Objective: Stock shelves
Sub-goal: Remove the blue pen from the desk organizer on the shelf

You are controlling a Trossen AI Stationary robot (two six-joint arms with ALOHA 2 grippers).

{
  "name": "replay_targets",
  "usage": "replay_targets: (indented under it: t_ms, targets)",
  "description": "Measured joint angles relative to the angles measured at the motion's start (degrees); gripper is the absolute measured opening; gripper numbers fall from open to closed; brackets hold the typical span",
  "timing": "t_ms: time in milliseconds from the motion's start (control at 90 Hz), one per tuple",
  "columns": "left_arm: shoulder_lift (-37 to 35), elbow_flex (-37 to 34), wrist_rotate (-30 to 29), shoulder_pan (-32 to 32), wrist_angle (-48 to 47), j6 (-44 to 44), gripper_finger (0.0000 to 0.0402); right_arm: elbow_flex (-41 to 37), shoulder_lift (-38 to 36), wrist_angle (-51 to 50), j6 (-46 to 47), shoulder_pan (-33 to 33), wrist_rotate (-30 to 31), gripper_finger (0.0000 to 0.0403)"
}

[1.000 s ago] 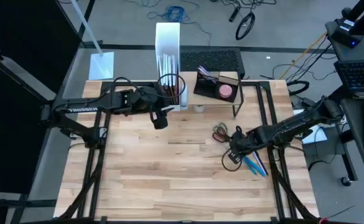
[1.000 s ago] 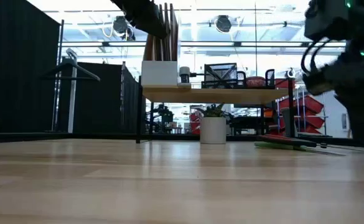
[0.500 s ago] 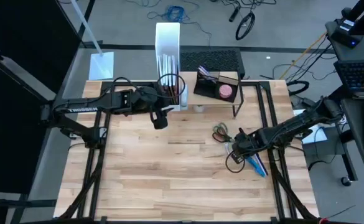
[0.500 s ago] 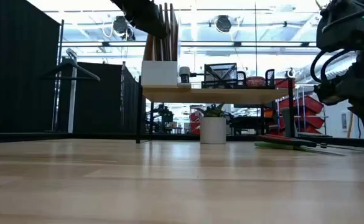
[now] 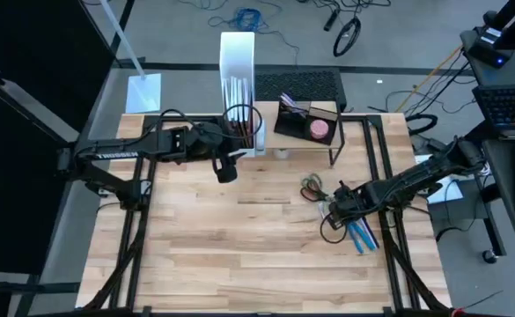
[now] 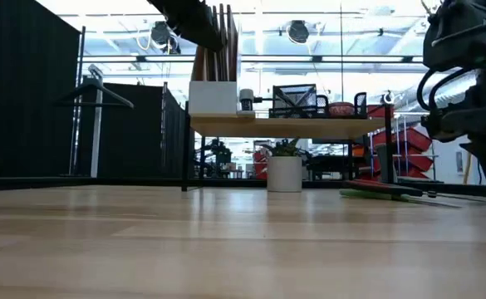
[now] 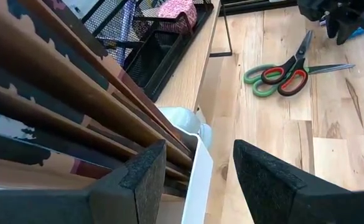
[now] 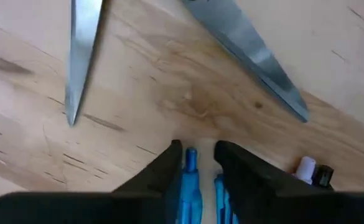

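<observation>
Shelves (image 5: pixel 305 132) stand at the far edge of the tabletop (image 5: pixel 239 255), a low riser with a light-wood top on thin black legs; every place below is given relative to it.

Left side: the left gripper (image 7: pixel 197 171) hangs over the riser's left end, where the white file box (image 5: pixel 237 62) with its brown folders stands. Its fingers (image 7: pixel 138 177) are parted, one on each side of the box's white wall, gripping nothing. It has not moved over the last second.

On the riser: a black mesh organizer tray (image 5: pixel 305 119) with a pink item in it.

In front of the riser, toward its right end: scissors (image 5: pixel 312 187) with green and red handles lie flat on the tabletop.

Right side: the right gripper (image 5: pixel 343 210) has shifted in the last second. It has dropped away from the scissors and toward the blue pens (image 5: pixel 358 233), which lie in front of the riser's right end. In the right wrist view its fingers (image 8: pixel 169 168) stand slightly apart, straddling the tip of one blue pen (image 8: pixel 190 180), not yet closed on it.

Judgement: the right arm is lining up a pen pick. No new item has reached the riser yet, so stocking remains at an early stage. The neighbouring pens lie close and could be nudged on closing.
</observation>
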Motion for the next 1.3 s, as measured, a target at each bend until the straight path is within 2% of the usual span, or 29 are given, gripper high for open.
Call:
replay_targets:
  t_ms: [211,344,433,722,1056,1300]
  targets:
    - [0.00,0.00,0.00,-0.02,0.37,0.00,0.0176,4.37,-0.74,-1.66,-3.75,0.00,2.60,0.0117]
    - [0.00,0.00,0.00,-0.02,0.46,0.00,0.0176,4.59,-0.46,6.62,-7.21,0.13,1.00,0.0111]
    - [0.00,0.00,0.00,0.00,0.46,0.00,0.0176,4.37,0.94,9.48,-6.09,0.35,-0.81,0.0104]
    - [0.00,0.00,0.02,-0.02,-0.11,-0.11,0.0176,4.26,6.80,4.80,-0.40,2.54,-3.31,0.0085]
    - [0.00,0.00,0.02,-0.02,-0.15,-0.13,0.0176,4.46,7.43,-1.90,2.86,6.31,-3.05,0.0084]
    - [0.00,0.00,0.02,-0.02,-0.13,-0.17,0.0176,4.42,7.43,-4.40,2.80,6.40,-3.34,0.0084]
